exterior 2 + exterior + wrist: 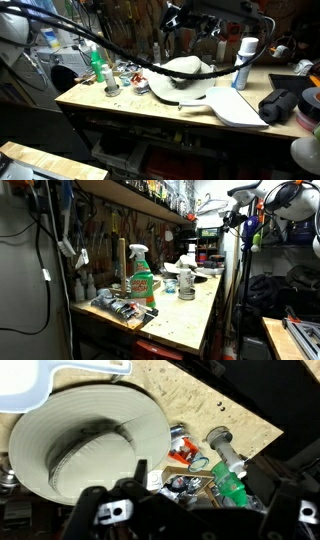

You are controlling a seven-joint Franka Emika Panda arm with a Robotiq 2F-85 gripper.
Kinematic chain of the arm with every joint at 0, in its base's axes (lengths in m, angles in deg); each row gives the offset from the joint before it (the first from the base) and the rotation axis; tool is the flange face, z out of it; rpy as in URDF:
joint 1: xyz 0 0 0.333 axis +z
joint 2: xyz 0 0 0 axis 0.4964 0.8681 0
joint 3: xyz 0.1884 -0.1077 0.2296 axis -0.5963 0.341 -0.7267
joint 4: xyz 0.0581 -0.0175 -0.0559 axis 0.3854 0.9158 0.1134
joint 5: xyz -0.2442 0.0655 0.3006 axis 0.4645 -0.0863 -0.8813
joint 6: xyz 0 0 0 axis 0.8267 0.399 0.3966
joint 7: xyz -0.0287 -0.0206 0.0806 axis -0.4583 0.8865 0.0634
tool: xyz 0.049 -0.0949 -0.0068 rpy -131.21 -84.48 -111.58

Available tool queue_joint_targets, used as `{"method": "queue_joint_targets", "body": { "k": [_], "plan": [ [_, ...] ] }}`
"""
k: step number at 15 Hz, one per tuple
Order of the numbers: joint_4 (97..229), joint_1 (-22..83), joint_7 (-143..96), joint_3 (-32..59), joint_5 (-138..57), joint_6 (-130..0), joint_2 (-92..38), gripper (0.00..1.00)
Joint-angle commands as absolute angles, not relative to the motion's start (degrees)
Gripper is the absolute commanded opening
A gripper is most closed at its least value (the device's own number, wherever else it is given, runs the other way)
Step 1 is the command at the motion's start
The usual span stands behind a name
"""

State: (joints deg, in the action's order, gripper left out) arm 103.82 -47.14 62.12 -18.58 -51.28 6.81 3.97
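My gripper [205,520] shows as dark fingers along the bottom of the wrist view, spread apart with nothing between them. It hangs high above a wooden workbench [130,105], over a beige wide-brimmed hat [90,430] that lies flat on the bench and also shows in an exterior view [185,70]. In that exterior view the gripper [197,20] is well above the hat and touches nothing. A green spray bottle [232,485] stands beyond the hat, seen in both exterior views [142,280] [98,65].
A white paddle-shaped piece [235,105] lies beside the hat. A white spray can [243,62] stands behind it. A small clear tub with a teal rim [198,461], an orange item [180,452] and small clutter lie near the bottle. Shelves and tools [120,230] line the wall.
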Motion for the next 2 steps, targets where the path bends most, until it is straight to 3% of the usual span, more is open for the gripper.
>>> {"method": "queue_joint_targets", "body": {
  "k": [1,2],
  "plan": [
    [103.8,-47.1,62.1,-18.6,-51.3,6.8,4.0,1.00],
    [103.8,-47.0,62.1,-18.6,-51.3,6.8,4.1,1.00]
  ]
}}
